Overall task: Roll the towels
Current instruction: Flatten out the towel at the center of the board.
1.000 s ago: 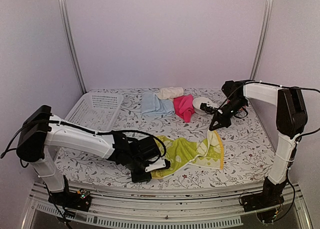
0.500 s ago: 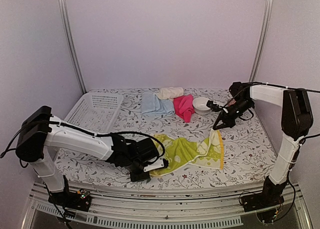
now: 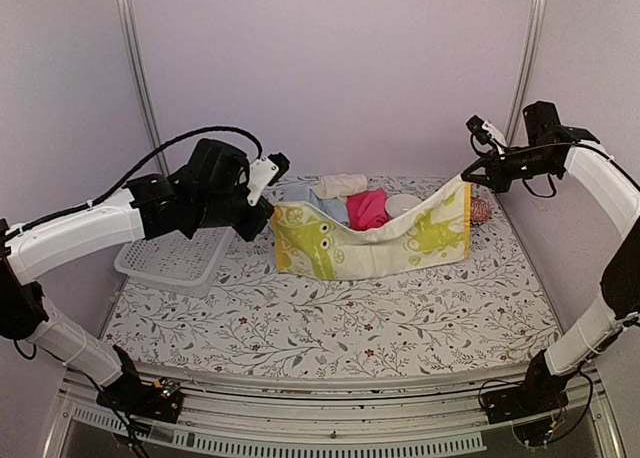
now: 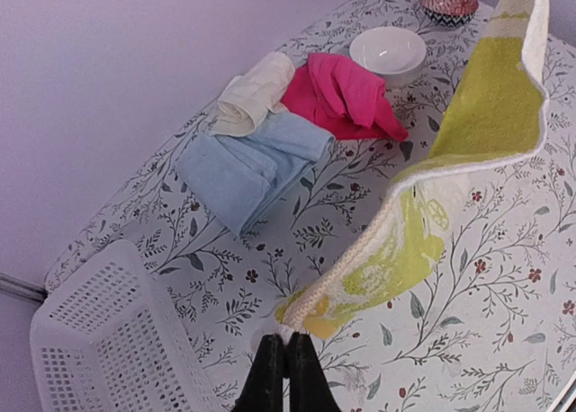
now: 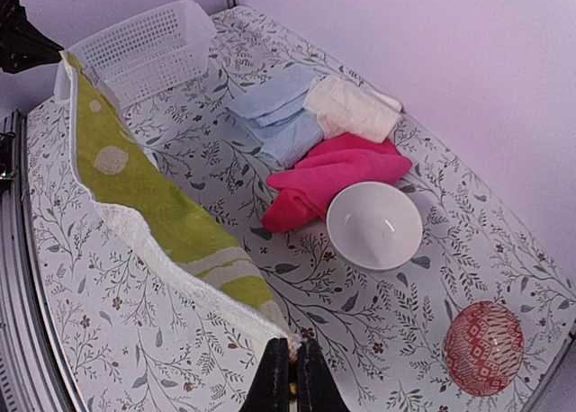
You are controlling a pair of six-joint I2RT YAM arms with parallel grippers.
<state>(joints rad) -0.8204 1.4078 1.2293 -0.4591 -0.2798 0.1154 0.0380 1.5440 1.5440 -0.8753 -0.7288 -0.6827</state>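
Observation:
The yellow-green towel (image 3: 372, 240) with its white pattern hangs stretched in the air between both arms, sagging in the middle. My left gripper (image 3: 270, 207) is shut on its left corner, seen in the left wrist view as the yellow-green towel (image 4: 468, 151) running away from the left gripper (image 4: 288, 344). My right gripper (image 3: 466, 177) is shut on the right corner, with the right gripper (image 5: 291, 351) pinching the towel's (image 5: 153, 196) white edge. The light blue towel (image 4: 252, 165), cream towel (image 4: 252, 93) and hot pink towel (image 4: 346, 93) lie bunched together at the back of the table.
A white mesh basket (image 3: 185, 248) sits at the left under my left arm. A white bowl (image 5: 373, 225) lies beside the pink towel, and a red patterned bowl (image 5: 483, 347) stands near the right back corner. The floral covering (image 3: 330, 328) spans the table.
The left gripper closed on the towel's left corner. Both arms then rose and spread apart, lifting the yellow-green towel off the table and stretching it out.

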